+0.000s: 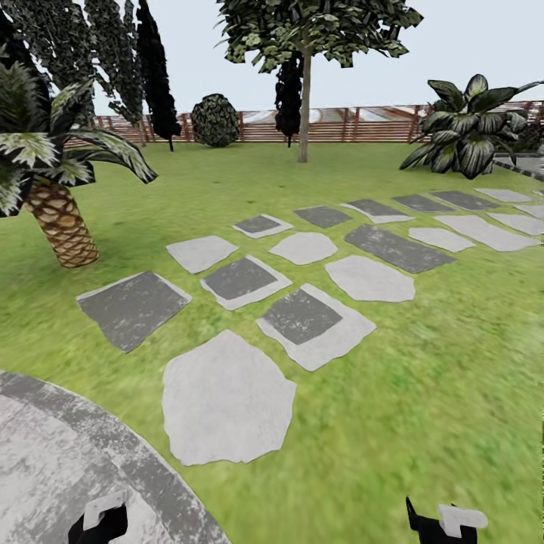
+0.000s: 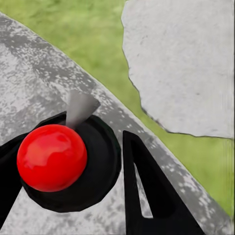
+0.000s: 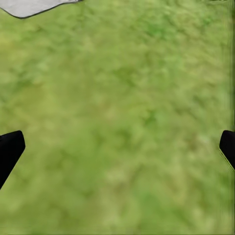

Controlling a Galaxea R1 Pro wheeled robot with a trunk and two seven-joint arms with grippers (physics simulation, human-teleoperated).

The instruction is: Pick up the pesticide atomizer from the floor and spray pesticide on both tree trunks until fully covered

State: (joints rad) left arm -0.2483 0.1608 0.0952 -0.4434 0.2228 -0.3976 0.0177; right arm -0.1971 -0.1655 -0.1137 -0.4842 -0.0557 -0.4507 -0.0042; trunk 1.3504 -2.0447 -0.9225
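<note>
Left pincer point(image 2: 73, 186) is clamped on the pesticide atomizer point(image 2: 52, 157), its red ball top and grey nozzle poking out over the curved grey paving point(image 2: 29, 93). Right pincer point(image 3: 117, 147) hangs spread wide and empty above the lawn point(image 3: 122, 98). One tall tree point(image 1: 304, 91) stands far ahead by the fence point(image 1: 332, 125), beyond the stepping stones point(image 1: 227, 400).

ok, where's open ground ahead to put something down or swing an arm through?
Open grass lies right of the stepping stones, under the right gripper. More bare lawn runs between the palm and the tall tree trunk. It is edged by the palm's fronds on the left.
</note>
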